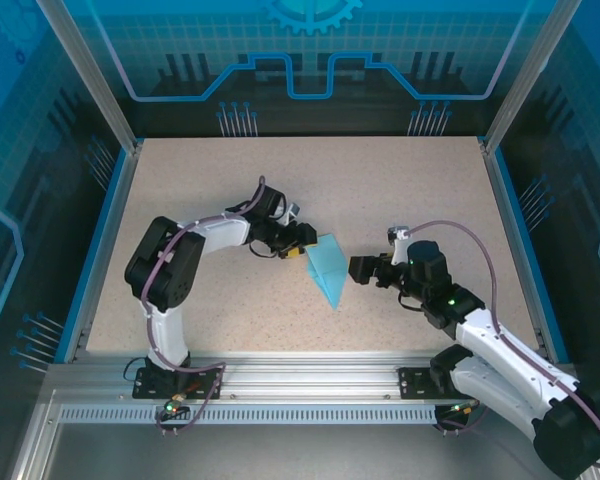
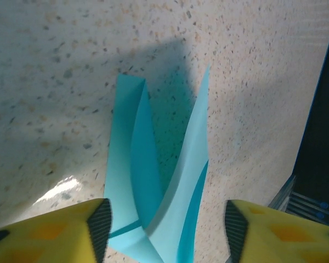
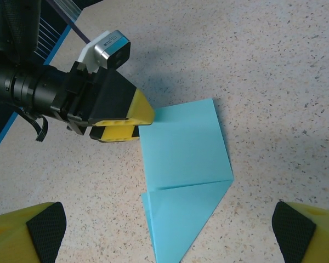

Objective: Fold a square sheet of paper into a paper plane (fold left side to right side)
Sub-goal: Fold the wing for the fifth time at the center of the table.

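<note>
From high up behind the left arm [image 1: 170,265] and right arm [image 1: 500,350], the overhead camera looks down on the whole surface [image 1: 380,180] from far off. The left wrist camera hangs very close over the blue paper [image 2: 153,181], with the left fingers [image 2: 49,233] in the lower corners of its frame. The right wrist camera stands further back, with the right fingers [image 3: 27,230] in its lower corners, and faces the left arm at upper left. All three views share the paper.

Bright, even overhead light; soft shadows, mostly sharp pictures.
On the speckled table [image 2: 55,66] a broad grey shadow lies beyond the blue paper [image 2: 126,164], a small white glare patch sits left of it, and the yellow fingertips [image 2: 44,235] of the left pincer [image 2: 165,224] are blurred.
</note>
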You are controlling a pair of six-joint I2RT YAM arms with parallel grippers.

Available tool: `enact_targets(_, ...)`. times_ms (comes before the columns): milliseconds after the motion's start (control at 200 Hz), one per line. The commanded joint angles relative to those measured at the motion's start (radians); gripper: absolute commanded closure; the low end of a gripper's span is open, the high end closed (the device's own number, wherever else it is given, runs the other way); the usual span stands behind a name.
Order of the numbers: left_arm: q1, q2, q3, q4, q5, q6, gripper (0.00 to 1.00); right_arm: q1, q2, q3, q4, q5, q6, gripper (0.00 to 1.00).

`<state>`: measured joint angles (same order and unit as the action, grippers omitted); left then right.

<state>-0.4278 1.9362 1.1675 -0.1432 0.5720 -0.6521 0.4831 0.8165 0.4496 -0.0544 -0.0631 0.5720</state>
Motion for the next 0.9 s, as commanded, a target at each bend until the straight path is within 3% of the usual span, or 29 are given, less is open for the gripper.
enact_targets(0,-0.002,0.035,0.039,0.022,0.049,0.009,0.51,-0.010,-0.007,-0.019,0.067,-0.010,0.004,0.00)
enact_targets(270,0.003,0.029,0.033,0.057,0.072,0.089,0.87,-0.016,0.082,0.049,-0.008,-0.083,-0.076,0.00)
enact_targets(385,0.006,-0.010,0.009,0.071,0.089,0.128,0.95,-0.066,0.172,0.069,0.039,-0.217,-0.071,0.00)
enact_targets(590,0.016,-0.104,-0.071,0.097,0.119,0.201,0.99,-0.193,0.366,0.105,0.183,-0.451,-0.058,0.00)
enact_targets(690,0.017,-0.140,-0.113,0.127,0.145,0.223,1.00,-0.235,0.496,0.142,0.250,-0.565,-0.073,0.06)
enact_targets(895,0.017,-0.187,-0.174,0.163,0.172,0.264,0.99,-0.253,0.715,0.200,0.405,-0.669,-0.071,0.16)
